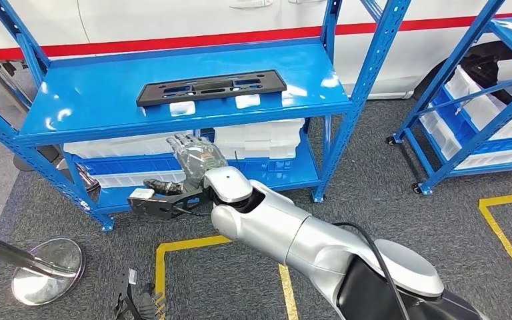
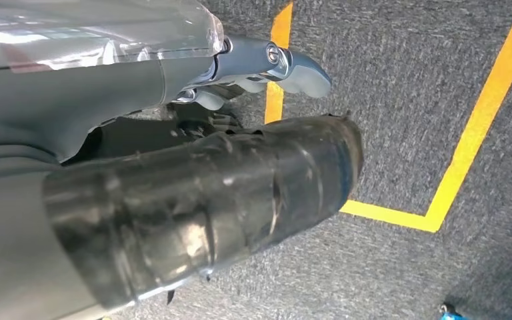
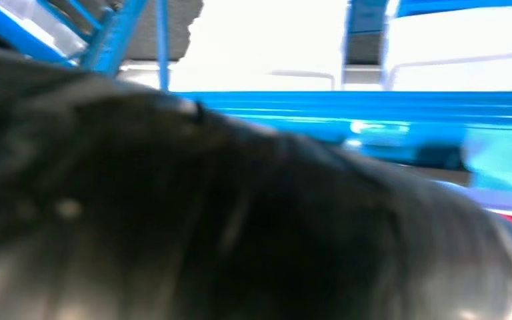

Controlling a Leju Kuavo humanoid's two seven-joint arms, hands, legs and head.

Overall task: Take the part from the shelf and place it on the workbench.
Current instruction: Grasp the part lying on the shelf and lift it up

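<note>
A long black plastic part lies flat on the top board of the blue shelf, near its middle. My right hand is raised in front of the shelf, just below the top board's front edge and slightly left of the part's middle. Its fingers point up and apart, and it holds nothing. In the right wrist view the hand is a dark blur before the blue shelf edge. My left hand hangs low over the carpet, and in the left wrist view this hand is empty.
White bins fill the shelf's lower level behind my right hand. A second blue rack stands at the right. A chrome post base sits on the floor at the left. Yellow tape marks the grey carpet.
</note>
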